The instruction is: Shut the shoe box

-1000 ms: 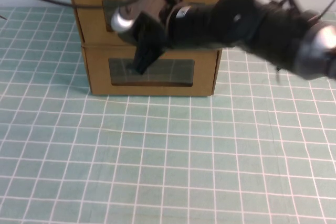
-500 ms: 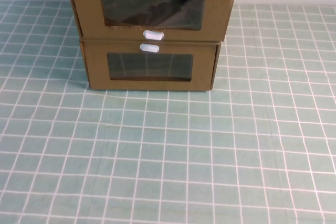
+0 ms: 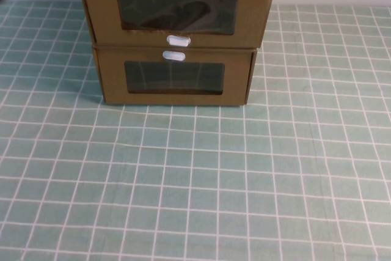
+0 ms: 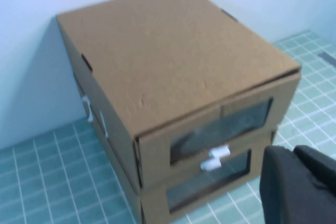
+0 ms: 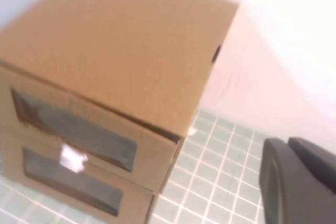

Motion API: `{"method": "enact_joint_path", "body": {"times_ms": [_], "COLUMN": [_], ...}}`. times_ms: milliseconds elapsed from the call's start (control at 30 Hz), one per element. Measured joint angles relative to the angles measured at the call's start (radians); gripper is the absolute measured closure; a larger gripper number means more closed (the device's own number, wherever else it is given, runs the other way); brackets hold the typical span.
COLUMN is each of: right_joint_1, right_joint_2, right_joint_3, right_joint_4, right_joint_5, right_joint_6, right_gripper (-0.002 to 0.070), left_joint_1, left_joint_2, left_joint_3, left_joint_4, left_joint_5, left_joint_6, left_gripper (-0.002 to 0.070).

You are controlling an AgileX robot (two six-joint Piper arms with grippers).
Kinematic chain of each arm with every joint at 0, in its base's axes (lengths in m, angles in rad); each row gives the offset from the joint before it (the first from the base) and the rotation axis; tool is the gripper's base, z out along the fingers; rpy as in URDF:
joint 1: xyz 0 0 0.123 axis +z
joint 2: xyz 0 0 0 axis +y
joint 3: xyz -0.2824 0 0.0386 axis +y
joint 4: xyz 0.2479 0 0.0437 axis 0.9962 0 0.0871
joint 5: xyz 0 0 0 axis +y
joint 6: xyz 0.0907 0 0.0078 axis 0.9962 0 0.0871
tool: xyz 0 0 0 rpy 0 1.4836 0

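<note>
Left hand: only a dark, blurred bulk of the left hand (image 4: 299, 184) showed at the edge of its own wrist view, raised beside the stacked boxes; whether its fingers were spread or pressed together could not be told. A dark, blurred part of it appeared at the top left corner of the high view.
Right hand: the right hand (image 5: 299, 182) likewise showed as a dark cut-off mass in its own wrist view, up at the side of the stack, touching nothing visible; its state could not be told, and the high view did not catch it.
Shoe box: the brown cardboard drawer-style shoe box (image 3: 176, 10) with a clear rectangular window sat on top of the stack at the far middle of the tabletop, its small white pull tab (image 3: 178, 41) just under the window. Its top edge was cut off in the high view.
Lower box: the similar, narrower-fronted brown cardboard box (image 3: 174, 80) lay directly beneath, its own white tab above its window, the two tabs almost meeting.
Window contents: a dark shape lay behind the upper window, too dim to identify.
Views: only the wrist views showed the plain cardboard lid surface (image 4: 168, 51); the pale wall behind showed in the high view too.
Tabletop: the green tabletop with a white grid (image 3: 195, 181) spread in front.
</note>
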Motion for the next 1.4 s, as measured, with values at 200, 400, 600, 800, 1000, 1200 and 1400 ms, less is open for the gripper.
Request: {"method": "enact_joint_path", "body": {"times_ms": [200, 400, 600, 800, 1000, 1200, 1400], "right_joint_1": [0.0, 0.0, 0.0, 0.0, 0.0, 0.0, 0.0], "right_joint_2": [-0.25, -0.533, -0.843, -1.143, -1.316, -1.338, -1.338], "right_joint_3": [0.273, 0.669, 1.077, 1.384, 1.546, 1.591, 1.593], "right_joint_4": [-0.009, -0.014, -0.064, -0.174, -0.206, -0.197, -0.172], "right_joint_5": [-0.071, -0.179, -0.263, -0.316, -0.327, -0.327, -0.327], "right_joint_6": [0.127, 0.279, 0.449, 0.566, 0.578, 0.585, 0.585], "right_gripper": [0.069, 0.069, 0.069, 0.069, 0.069, 0.069, 0.069], "left_joint_1": [0.0, 0.0, 0.0, 0.0, 0.0, 0.0, 0.0], "left_joint_2": [-0.283, -0.578, -0.765, -0.898, -0.927, -0.931, -0.931], "left_joint_3": [0.38, 0.757, 1.016, 1.216, 1.335, 1.356, 1.356], "left_joint_4": [0.018, 0.032, 0.031, 0.01, -0.059, -0.069, -0.069], "left_joint_5": [-0.102, -0.256, -0.381, -0.501, -0.593, -0.604, -0.61], "left_joint_6": [-0.003, -0.005, -0.012, -0.014, -0.014, -0.014, -0.014], "left_gripper": [0.068, 0.068, 0.068, 0.068, 0.068, 0.068, 0.068]}}
